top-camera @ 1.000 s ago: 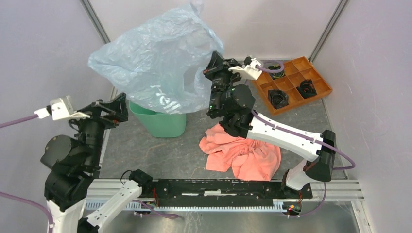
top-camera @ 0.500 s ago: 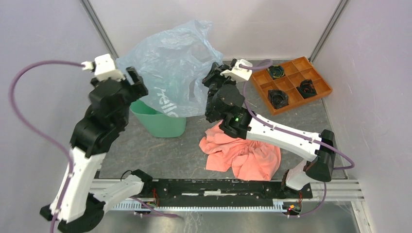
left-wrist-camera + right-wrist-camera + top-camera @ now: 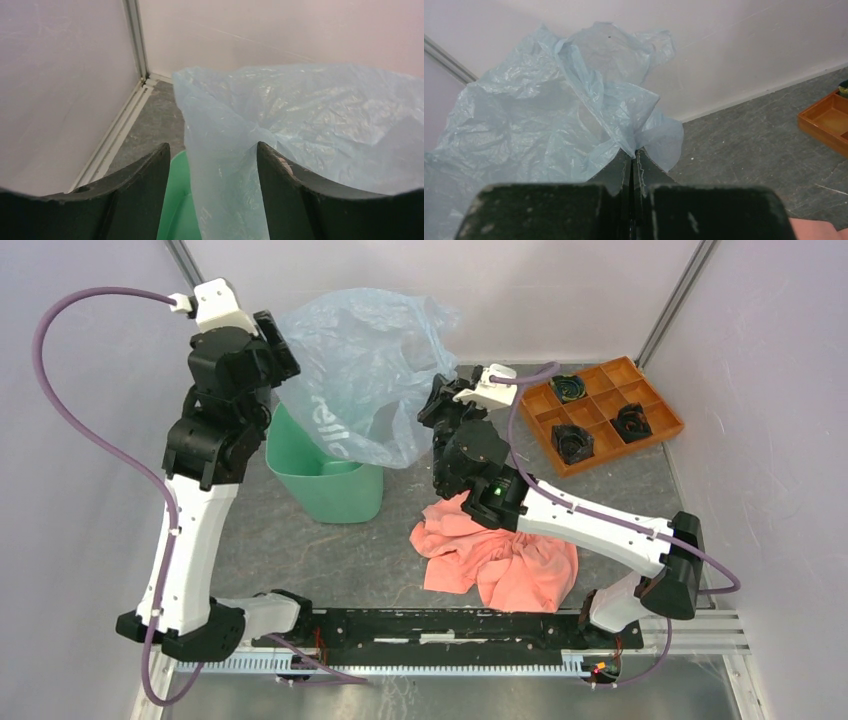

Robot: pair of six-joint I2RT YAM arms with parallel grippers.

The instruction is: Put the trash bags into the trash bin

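Observation:
The pale blue-grey trash bag (image 3: 365, 365) hangs spread above the mint-green trash bin (image 3: 325, 490), its lower end with white lettering drooping over the bin's rim. My right gripper (image 3: 437, 400) is shut on the bag's right edge; in the right wrist view (image 3: 633, 152) the plastic is pinched between the closed fingers. My left gripper (image 3: 281, 340) is raised at the bag's left edge. In the left wrist view (image 3: 212, 150) its jaws stand open with the bag (image 3: 300, 125) hanging between them and the bin's green rim (image 3: 175, 200) below.
A salmon-pink cloth (image 3: 500, 555) lies crumpled on the table in front of the right arm. An orange compartment tray (image 3: 600, 410) with dark items stands at the back right. Walls and corner posts close in behind the bin.
My left arm has moved forward to the bag's left edge. The bag has sunk and shifted right, its lower end now over the bin.

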